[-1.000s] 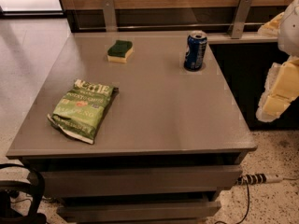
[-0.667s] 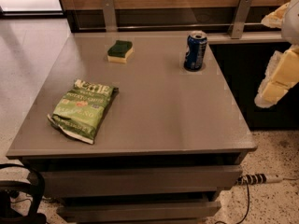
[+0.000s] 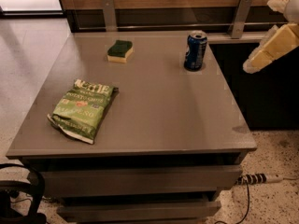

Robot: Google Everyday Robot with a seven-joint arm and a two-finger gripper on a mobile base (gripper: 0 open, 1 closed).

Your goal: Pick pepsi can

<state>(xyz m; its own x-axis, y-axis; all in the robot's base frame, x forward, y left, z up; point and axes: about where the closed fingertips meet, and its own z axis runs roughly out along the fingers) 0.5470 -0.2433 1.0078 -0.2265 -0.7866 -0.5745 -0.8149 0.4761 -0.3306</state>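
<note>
The pepsi can [image 3: 195, 51] is dark blue with a silver top. It stands upright on the grey table [image 3: 163, 106], near the far right edge. My gripper [image 3: 259, 36] is at the right edge of the view, beyond the table's right side and to the right of the can. Its cream fingers [image 3: 273, 46] are spread apart and hold nothing. It does not touch the can.
A green-and-yellow sponge [image 3: 120, 51] lies at the back middle-left of the table. A green chip bag [image 3: 84, 109] lies front left. A wall rail with two metal brackets [image 3: 240, 15] runs behind the table. A power strip [image 3: 259, 178] lies on the floor at right.
My gripper has moved toward the back at the right edge of the view and still sits higher than the can. The can, sponge and bag have not moved.
</note>
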